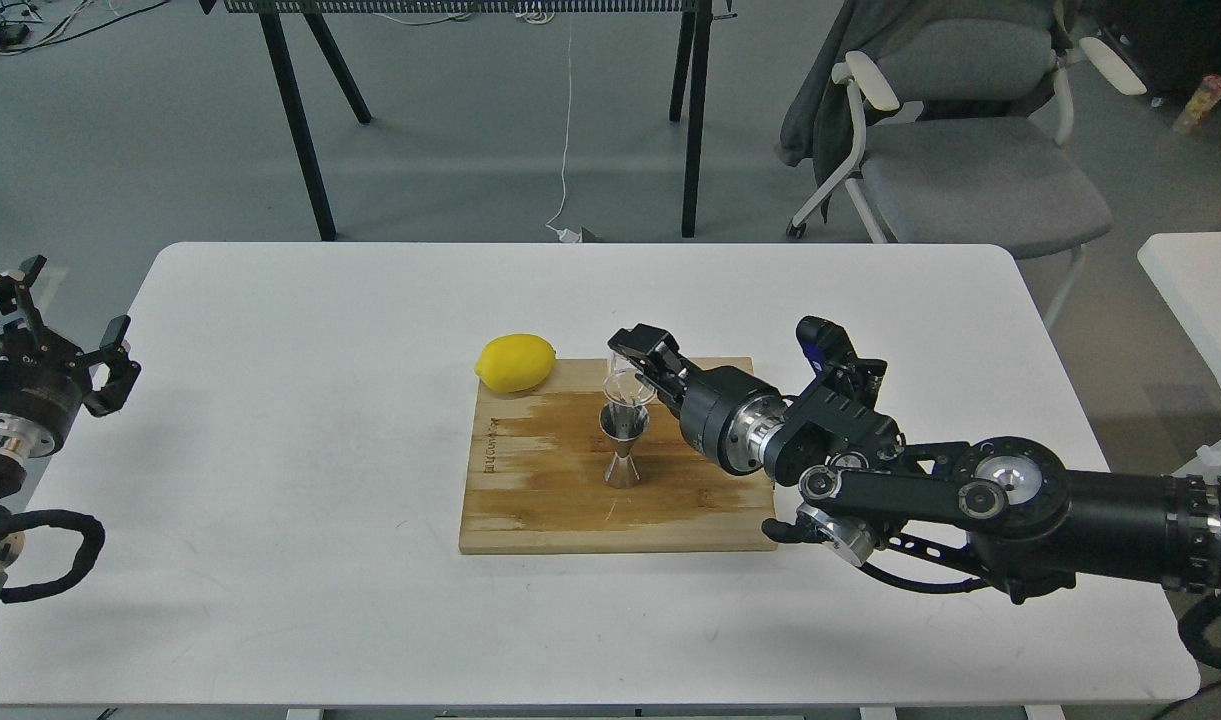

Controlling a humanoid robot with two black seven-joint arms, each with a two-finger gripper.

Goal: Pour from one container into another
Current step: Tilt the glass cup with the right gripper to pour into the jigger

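Note:
The steel jigger [623, 446] stands upright on the wooden cutting board [550, 500]. Directly above its mouth the small clear glass cup [627, 383] is tipped over, mouth down toward the jigger. My right gripper [638, 368] comes in from the right and is shut on the glass cup. My left gripper [65, 325] hangs open at the far left edge of the table, holding nothing.
A yellow lemon [515, 362] lies at the board's back left corner. The white table [270, 450] carries the board. Behind the table are black trestle legs [300, 120] and a grey office chair [970, 150].

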